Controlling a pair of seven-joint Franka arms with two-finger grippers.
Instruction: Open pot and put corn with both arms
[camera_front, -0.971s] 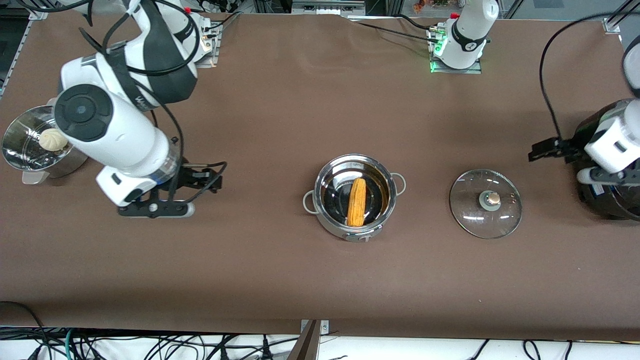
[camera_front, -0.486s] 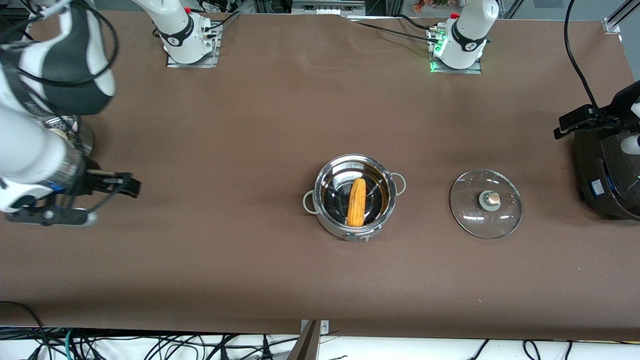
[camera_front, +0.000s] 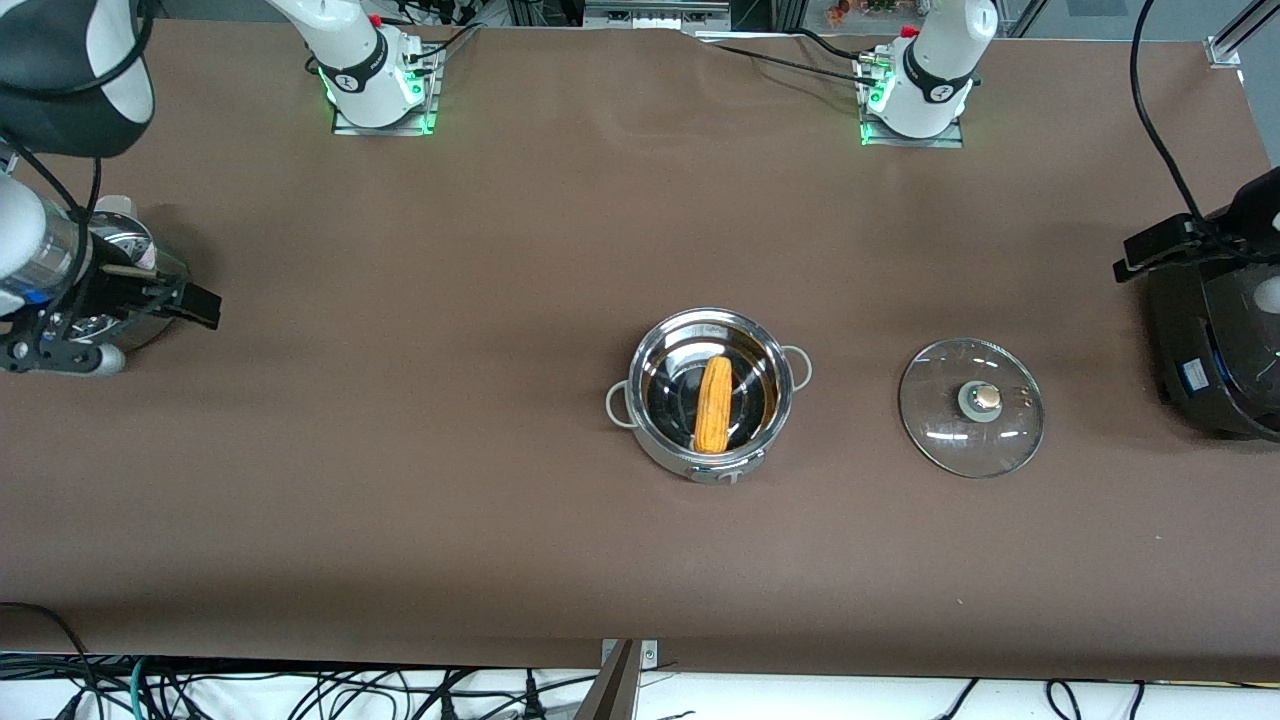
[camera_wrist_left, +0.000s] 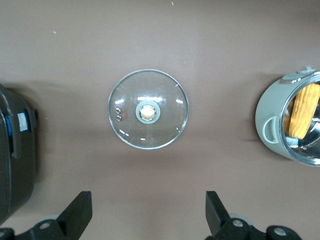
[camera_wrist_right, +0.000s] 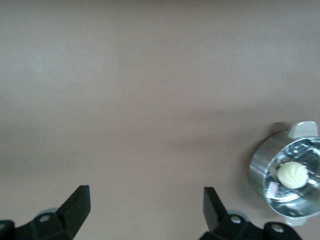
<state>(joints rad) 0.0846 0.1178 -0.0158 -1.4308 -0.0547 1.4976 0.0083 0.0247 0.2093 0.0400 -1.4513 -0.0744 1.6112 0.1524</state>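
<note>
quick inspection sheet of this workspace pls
surface: brown table, no spills seen
pot: mid-table, open, upright
corn: lying in the pot
lid: flat on the table beside the pot, toward the left arm's end, knob up
clutter: steamer with a bun at the right arm's end; black cooker at the left arm's end
left claw: open, empty, above the cooker's end
right claw: open, empty, by the steamer
cables: black cable looped over the left arm's end
surroundings: cable tangle off the table's near edge
</note>
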